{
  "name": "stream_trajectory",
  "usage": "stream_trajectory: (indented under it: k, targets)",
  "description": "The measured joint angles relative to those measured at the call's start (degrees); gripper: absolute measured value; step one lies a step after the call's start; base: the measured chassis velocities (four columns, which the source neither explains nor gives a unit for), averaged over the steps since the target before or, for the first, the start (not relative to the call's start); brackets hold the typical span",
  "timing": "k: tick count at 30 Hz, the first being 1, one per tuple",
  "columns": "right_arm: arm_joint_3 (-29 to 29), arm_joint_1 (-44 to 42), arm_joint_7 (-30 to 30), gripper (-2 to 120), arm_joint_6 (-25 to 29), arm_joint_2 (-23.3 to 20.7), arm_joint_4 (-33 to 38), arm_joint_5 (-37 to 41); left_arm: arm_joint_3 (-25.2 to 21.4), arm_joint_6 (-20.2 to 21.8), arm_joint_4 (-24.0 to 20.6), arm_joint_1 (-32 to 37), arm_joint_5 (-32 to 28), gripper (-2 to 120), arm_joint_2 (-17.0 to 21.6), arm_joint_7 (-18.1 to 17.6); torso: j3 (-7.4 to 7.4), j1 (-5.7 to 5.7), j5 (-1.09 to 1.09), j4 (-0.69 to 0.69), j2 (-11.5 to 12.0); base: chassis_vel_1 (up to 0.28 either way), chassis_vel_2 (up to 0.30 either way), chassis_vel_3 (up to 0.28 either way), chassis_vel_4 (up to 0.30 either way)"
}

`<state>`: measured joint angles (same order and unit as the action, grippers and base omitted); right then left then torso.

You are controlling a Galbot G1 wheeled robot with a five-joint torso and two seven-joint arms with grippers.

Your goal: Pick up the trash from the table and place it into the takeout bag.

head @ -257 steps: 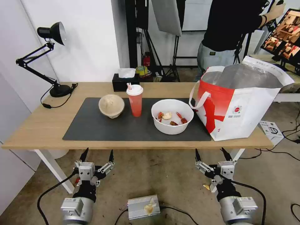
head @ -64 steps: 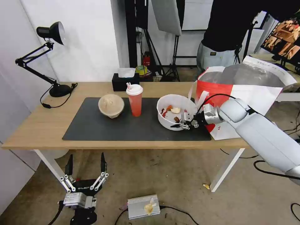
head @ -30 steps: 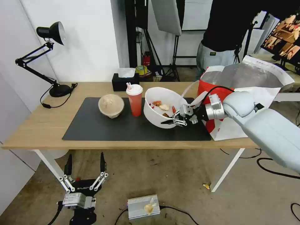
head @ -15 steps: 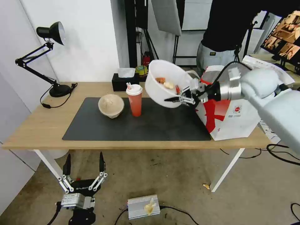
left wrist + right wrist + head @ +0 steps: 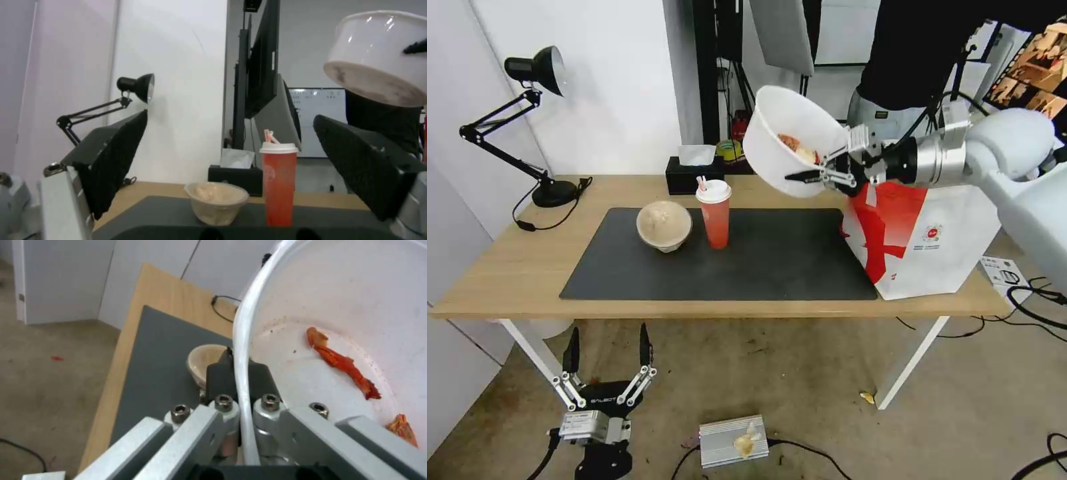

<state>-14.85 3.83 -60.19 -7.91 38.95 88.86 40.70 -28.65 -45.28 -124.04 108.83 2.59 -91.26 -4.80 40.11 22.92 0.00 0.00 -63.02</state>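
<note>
My right gripper (image 5: 812,176) is shut on the rim of the wide white bowl (image 5: 787,137). It holds the bowl tilted, high above the table (image 5: 507,267), just left of the white-and-red takeout bag (image 5: 934,233). In the right wrist view the fingers (image 5: 222,373) pinch the bowl's wall (image 5: 356,306), with reddish scraps (image 5: 342,363) inside. The red cup (image 5: 714,213) and the beige bowl (image 5: 665,225) stand on the dark mat (image 5: 747,267). Below the table's front edge on the left, my left gripper (image 5: 607,347) hangs open. Its view shows the cup (image 5: 279,186) and the beige bowl (image 5: 217,201).
A black desk lamp (image 5: 537,67) stands at the table's far left corner. A black tissue box (image 5: 694,175) sits behind the cup. A person stands behind the bag. A silver box (image 5: 734,440) lies on the floor in front of the table.
My right gripper has lifted the white bowl off the mat and carried it up and toward the bag's top, tilting it. The left arm has stayed low.
</note>
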Motion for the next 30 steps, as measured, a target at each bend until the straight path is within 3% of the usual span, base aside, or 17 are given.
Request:
stream_trajectory:
  k: [30]
  targets:
    - [-6.4, 14.2, -0.5, 0, -0.2, 2.1, -9.9, 1.2, 0.1, -0.2, 0.6, -0.6, -0.5, 100, 0.0, 0.0, 0.0, 0.0, 0.0, 0.0, 0.0, 0.0, 0.0, 0.0, 0.0]
